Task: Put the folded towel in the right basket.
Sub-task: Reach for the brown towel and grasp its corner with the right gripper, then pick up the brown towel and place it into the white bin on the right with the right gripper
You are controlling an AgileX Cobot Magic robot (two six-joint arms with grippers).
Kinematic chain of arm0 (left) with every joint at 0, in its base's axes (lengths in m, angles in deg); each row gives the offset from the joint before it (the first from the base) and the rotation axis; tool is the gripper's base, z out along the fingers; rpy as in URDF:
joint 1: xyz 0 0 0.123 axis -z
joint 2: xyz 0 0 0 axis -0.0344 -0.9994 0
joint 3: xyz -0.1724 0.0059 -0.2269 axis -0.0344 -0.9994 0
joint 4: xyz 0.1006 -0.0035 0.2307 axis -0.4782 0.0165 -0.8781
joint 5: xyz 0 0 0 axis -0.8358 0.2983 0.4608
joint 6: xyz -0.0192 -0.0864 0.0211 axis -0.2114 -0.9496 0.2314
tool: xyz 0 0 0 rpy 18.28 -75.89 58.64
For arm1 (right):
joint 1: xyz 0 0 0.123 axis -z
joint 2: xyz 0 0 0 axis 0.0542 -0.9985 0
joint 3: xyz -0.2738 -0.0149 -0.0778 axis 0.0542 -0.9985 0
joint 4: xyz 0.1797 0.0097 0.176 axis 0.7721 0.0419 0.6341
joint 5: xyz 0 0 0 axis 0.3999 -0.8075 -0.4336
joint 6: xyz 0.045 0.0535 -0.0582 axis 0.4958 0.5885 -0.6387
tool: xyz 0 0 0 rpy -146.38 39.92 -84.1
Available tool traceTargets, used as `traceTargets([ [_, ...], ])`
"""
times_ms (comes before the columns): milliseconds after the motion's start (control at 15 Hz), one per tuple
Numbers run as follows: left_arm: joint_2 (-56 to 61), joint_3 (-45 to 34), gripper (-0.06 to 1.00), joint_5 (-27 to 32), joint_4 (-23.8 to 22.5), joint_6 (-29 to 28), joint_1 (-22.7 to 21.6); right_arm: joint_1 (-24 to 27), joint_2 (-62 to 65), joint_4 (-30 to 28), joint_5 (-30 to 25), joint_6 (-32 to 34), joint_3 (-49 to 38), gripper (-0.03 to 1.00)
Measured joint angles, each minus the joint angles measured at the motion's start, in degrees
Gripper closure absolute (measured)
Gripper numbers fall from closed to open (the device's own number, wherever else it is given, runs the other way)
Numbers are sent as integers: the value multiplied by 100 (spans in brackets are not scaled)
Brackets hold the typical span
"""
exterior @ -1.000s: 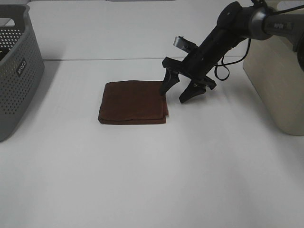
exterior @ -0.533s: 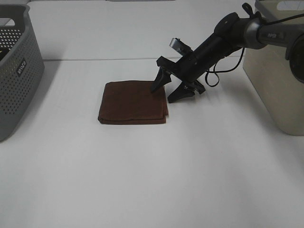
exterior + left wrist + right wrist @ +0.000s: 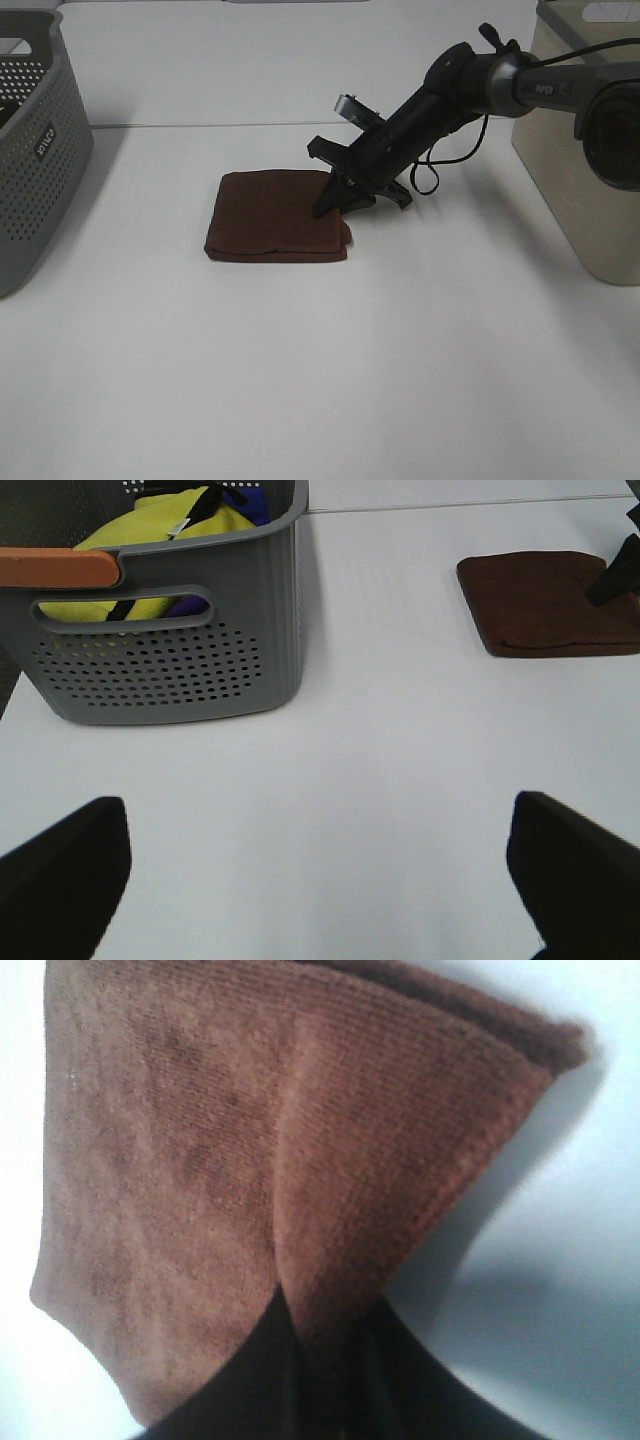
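Grasp stage: the right gripper [image 3: 336, 199] clamps the right edge of the brown folded terry towel [image 3: 272, 215], which lies flat on the white table [image 3: 350, 360]; the next move, by my judgement, calls for lifting it over the rim of the tall beige basket [image 3: 580, 170].

Right pincer [image 3: 336, 204]: tips hidden within the pinched towel [image 3: 270, 215], close view blurred; beige basket [image 3: 580, 160] cropped at edge.

Wide bare table [image 3: 330, 370] on near side of towel [image 3: 270, 215], plenty of room to pass. Grey basket [image 3: 40, 150] walls off far left, beige basket [image 3: 580, 170] far right. R gripper [image 3: 332, 207] & arm sit over towel's right edge, blocking that side; left edge open.
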Motion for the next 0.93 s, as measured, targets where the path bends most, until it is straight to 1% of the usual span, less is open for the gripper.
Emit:
traceTargets([
  [200, 0, 0, -3, 0, 0, 0, 0, 0, 109, -52, -6, -11, -6, 89],
  [333, 0, 0, -3, 0, 0, 0, 0, 0, 435, -132, -57, -46, -11, 89],
  [533, 0, 0, -3, 0, 0, 0, 0, 0, 1215, -510, -206, -80, -11, 89],
  [733, 0, 0, -3, 0, 0, 0, 0, 0, 2080, -1283, -424, -11, -11, 89],
  [867, 0, 0, -3, 0, 0, 0, 0, 0, 2716, -1914, -493, 115, -11, 89],
  [933, 0, 0, -3, 0, 0, 0, 0, 0, 3289, -2607, -544, 281, -11, 89],
])
